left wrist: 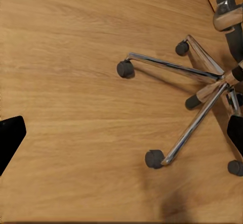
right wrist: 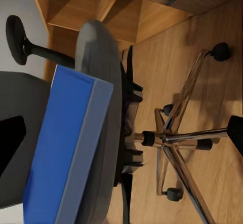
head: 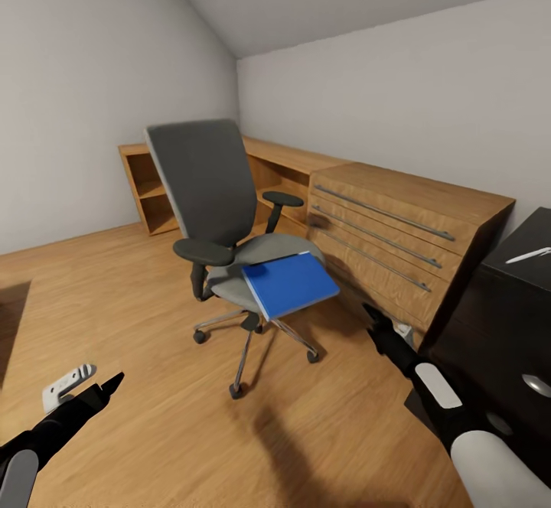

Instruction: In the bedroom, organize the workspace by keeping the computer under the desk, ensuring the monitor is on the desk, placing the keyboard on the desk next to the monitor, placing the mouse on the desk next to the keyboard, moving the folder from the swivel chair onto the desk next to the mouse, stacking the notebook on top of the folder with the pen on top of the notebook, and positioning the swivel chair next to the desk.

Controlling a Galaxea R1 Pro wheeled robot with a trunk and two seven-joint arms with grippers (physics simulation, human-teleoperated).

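Swivel chair in mid-floor, folder on its seat, both arms held low.

The grey swivel chair stands on the wooden floor in front of a light wooden drawer unit. The blue folder lies on the seat, overhanging the front edge. A white pen rests on the black surface at far right. The left end effector and right end effector hang apart from everything; I cannot tell whether either is released or clenched.
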